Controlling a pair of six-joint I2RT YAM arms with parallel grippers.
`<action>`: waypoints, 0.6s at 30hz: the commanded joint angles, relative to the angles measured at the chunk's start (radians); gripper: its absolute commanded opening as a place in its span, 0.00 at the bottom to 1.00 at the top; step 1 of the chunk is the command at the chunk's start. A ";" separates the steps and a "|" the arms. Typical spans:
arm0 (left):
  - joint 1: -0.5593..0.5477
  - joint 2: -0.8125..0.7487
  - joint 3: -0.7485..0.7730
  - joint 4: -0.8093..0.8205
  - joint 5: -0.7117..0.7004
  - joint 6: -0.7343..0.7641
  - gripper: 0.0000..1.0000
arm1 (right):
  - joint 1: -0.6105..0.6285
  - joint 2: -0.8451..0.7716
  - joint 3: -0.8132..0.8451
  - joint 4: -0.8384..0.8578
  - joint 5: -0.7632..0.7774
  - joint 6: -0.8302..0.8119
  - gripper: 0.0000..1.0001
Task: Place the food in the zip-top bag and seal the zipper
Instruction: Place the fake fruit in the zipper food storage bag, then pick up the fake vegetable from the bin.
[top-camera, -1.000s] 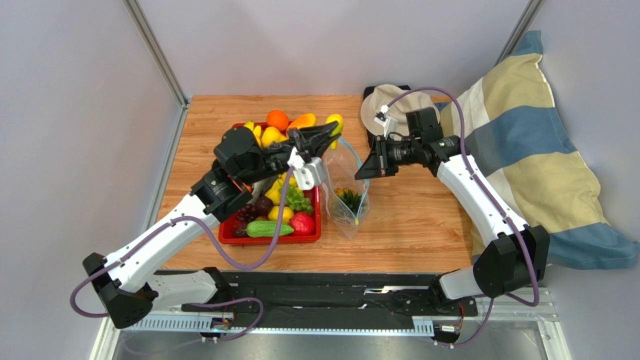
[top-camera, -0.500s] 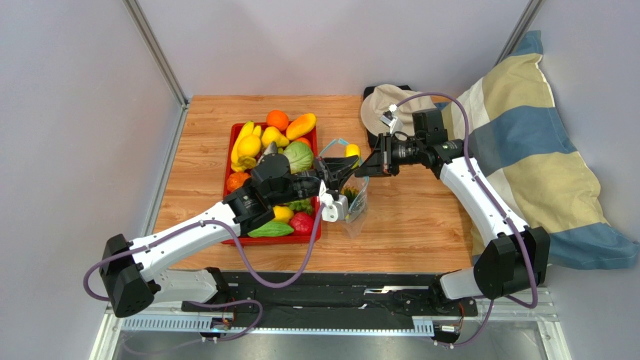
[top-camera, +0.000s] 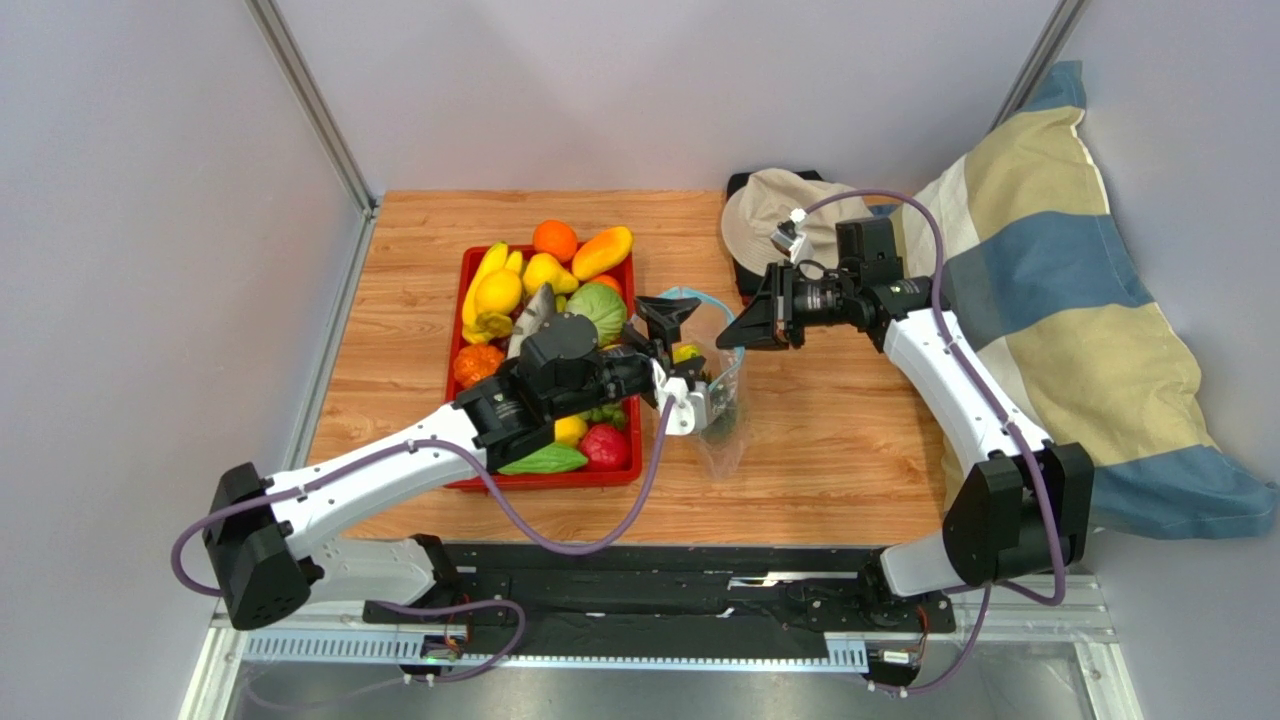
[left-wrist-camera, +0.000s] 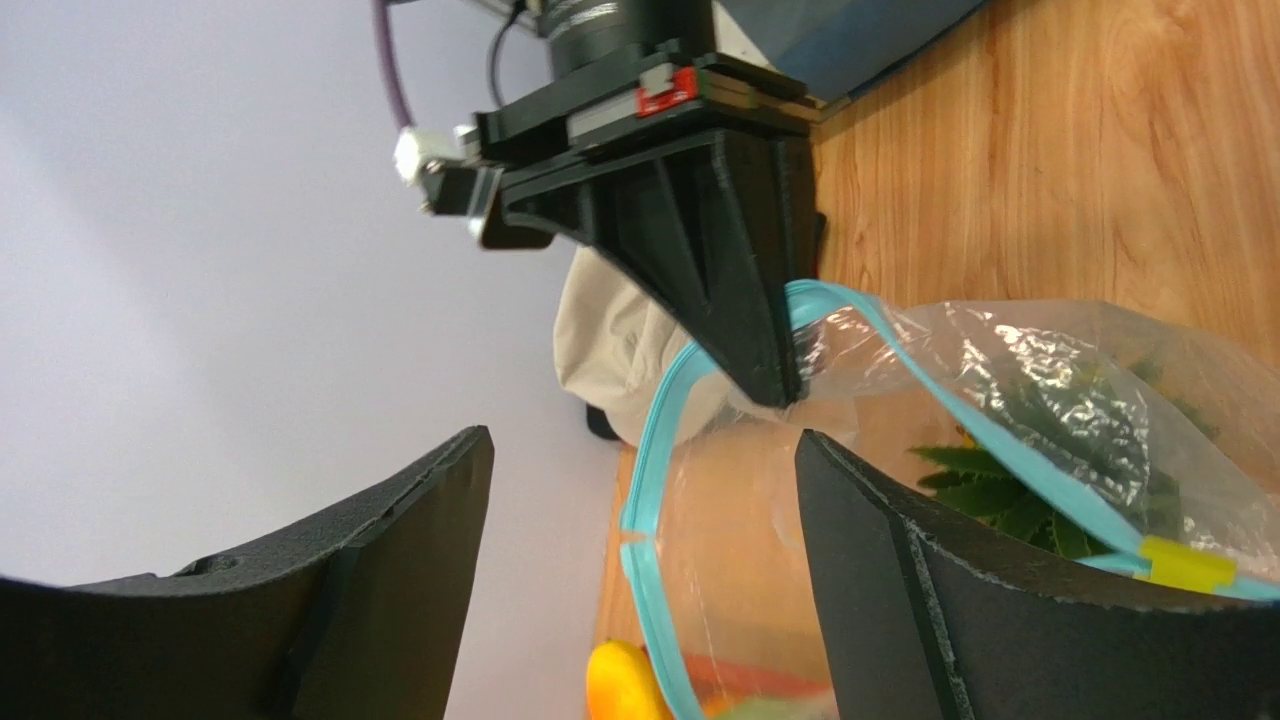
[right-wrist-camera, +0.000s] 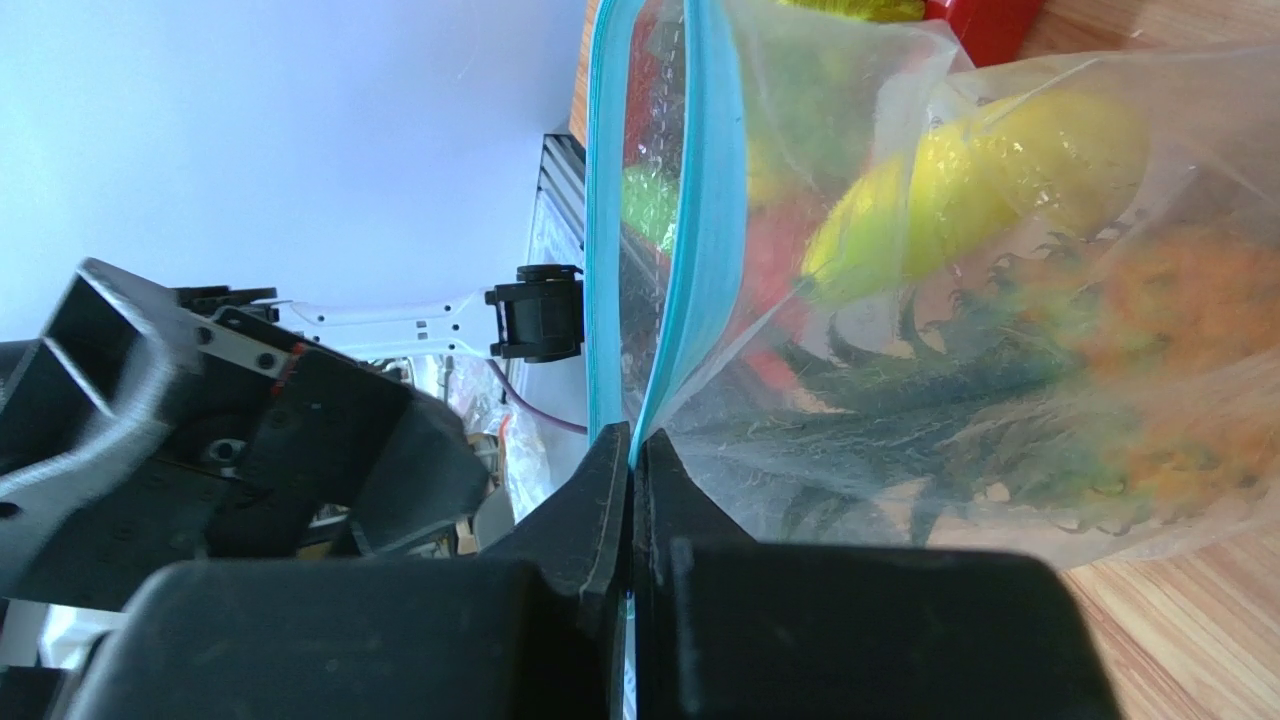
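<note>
Right gripper pinches the thin blue-green zipper of the clear crinkly bag, mid-surface; left gripper, spread, crowds its mouth. Red tray of toy fruit at nine o'clock, beige hat at one. Wooden surface, grey walls.

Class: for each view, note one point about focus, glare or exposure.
Top external: evenly lit, sharp, only soft shadows. Left wrist: its own jaws are dark blurred wedges; the zip-top bag shows crinkle glints. Right wrist: the jaws are near-black and unfocused, the food looks smeared through the plastic, the background washed pale.
</note>
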 joint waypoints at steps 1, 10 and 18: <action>0.010 -0.160 0.078 -0.173 -0.087 -0.162 0.81 | -0.027 0.009 0.004 0.020 -0.059 -0.010 0.00; 0.237 -0.337 0.159 -0.977 0.123 -0.317 0.72 | -0.044 0.009 0.047 -0.123 -0.029 -0.207 0.00; 0.431 -0.103 0.237 -1.422 0.298 -0.126 0.73 | -0.044 -0.023 0.046 -0.187 0.013 -0.305 0.00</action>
